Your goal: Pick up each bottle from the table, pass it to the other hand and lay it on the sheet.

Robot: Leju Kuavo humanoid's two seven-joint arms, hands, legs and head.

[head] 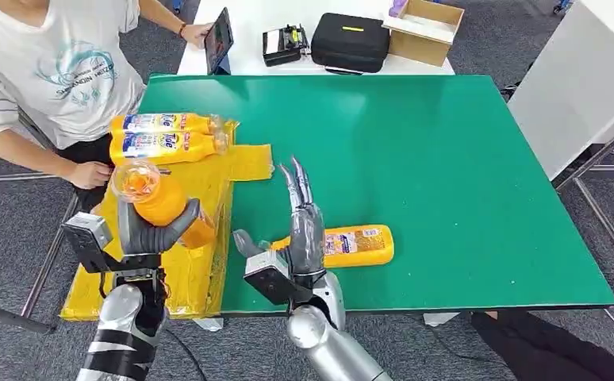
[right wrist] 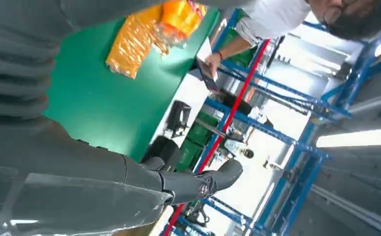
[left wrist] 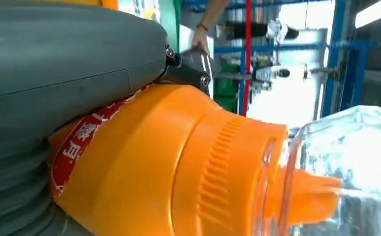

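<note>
The left hand (head: 151, 235) wraps its fingers (head: 183, 222) around an orange bottle (head: 161, 202), held upright over the yellow sheet (head: 201, 274) with its clear cap (head: 136, 178) on top. In the left wrist view the same bottle (left wrist: 169, 162) lies against the grey thumb (left wrist: 65, 59), its ribbed orange collar and clear cap (left wrist: 346, 147) close to the camera, a red label band at the edge of the grip.

The right hand (head: 300, 230) holds nothing. Its fingers (head: 297, 184) are straight and close together, pointing away from the robot over the green table (head: 447, 159); the thumb (head: 244, 242) sticks out to the side. In the right wrist view the dark fingertips (right wrist: 218, 178) stand in the air, apart from any object.

Just beside the right hand, a second bottle (head: 351, 246) lies on its side on the bare table, partly hidden behind the palm; whether they touch I cannot tell. Two more bottles (head: 165, 136) lie side by side at the far end of the sheet, touching each other.

A person (head: 50, 71) in a white shirt sits at the table's left edge, one hand (head: 90, 175) near the sheet, the other on a tablet (head: 218, 40). Beyond the green table, a white table carries a black case (head: 350, 41) and an open box (head: 424, 30).
</note>
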